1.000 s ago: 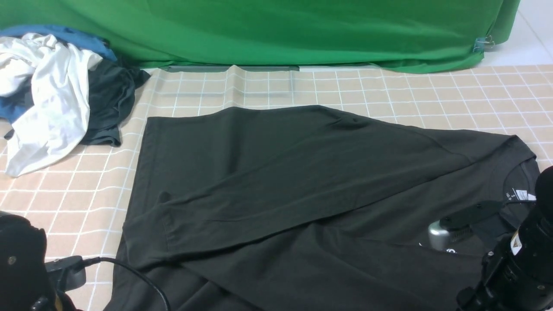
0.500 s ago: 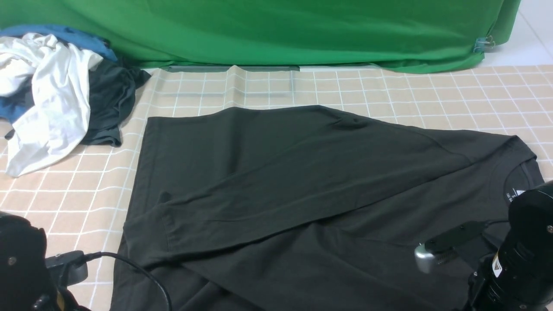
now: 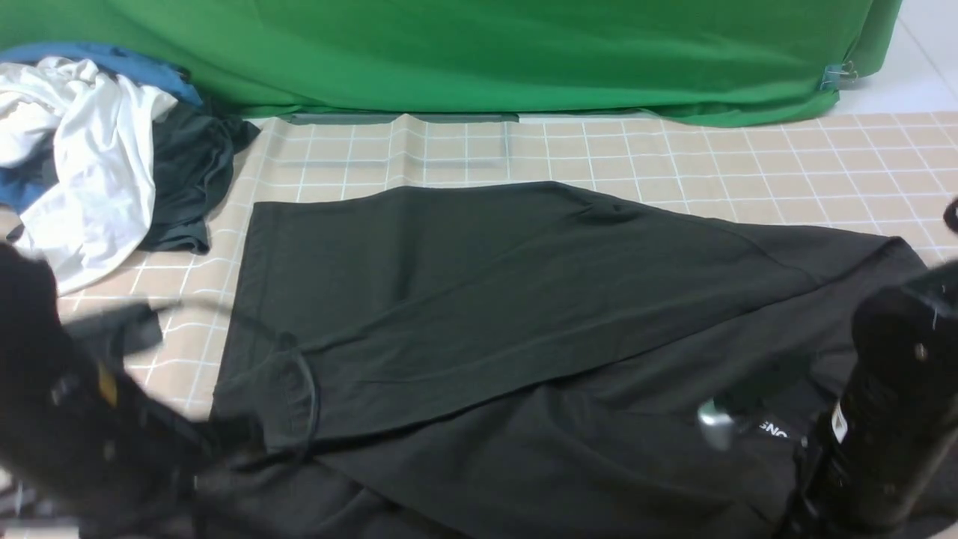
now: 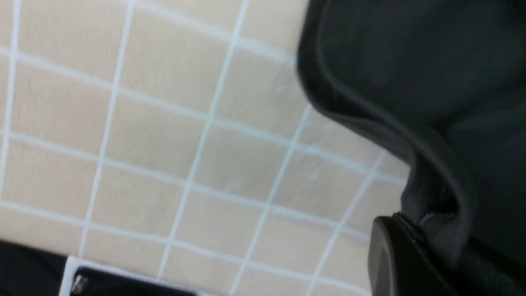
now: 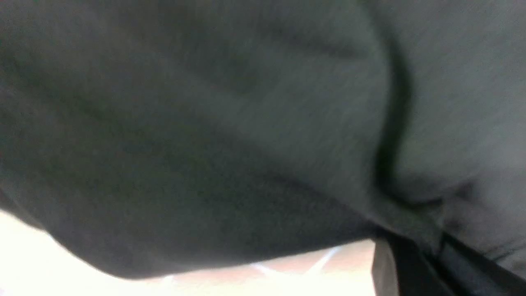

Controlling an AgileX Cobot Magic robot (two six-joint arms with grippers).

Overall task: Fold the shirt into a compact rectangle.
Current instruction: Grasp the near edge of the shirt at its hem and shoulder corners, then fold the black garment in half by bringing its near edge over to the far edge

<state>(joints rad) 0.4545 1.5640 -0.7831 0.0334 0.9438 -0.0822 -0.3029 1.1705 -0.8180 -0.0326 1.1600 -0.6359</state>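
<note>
Shirt: the shirt [image 3: 479, 299], black, lies spread on the checked cloth [image 3: 673, 157]. It fills the middle of the front view from 8 o'clock round to 3 o'clock, with one dark panel folded on a slant across its body.
Print: white lettering [image 3: 775, 430] sits at 4 o'clock on the shirt, and only the front view catches it.
Left gripper: the left gripper [image 4: 431, 246] is sharp only in the left wrist view. It is clamped tight on the shirt's hemmed edge, which curls over the black finger [image 4: 390, 263]. The front view gives just a blurred dark arm at 8 o'clock.
Right gripper: the right gripper [image 3: 718, 419] is at 4 o'clock, low on the shirt, just beside the lettering. The right wrist view shows it pinched closed on a fold of dark fabric, with a pale strip of checked cloth below.
Pile of clothes: the pile of clothes [image 3: 90, 165], white, blue and dark, lies at 10 o'clock, apart from the shirt. Only the front view shows it.
Backdrop: the green backdrop [image 3: 479, 52] runs across 12 o'clock.
</note>
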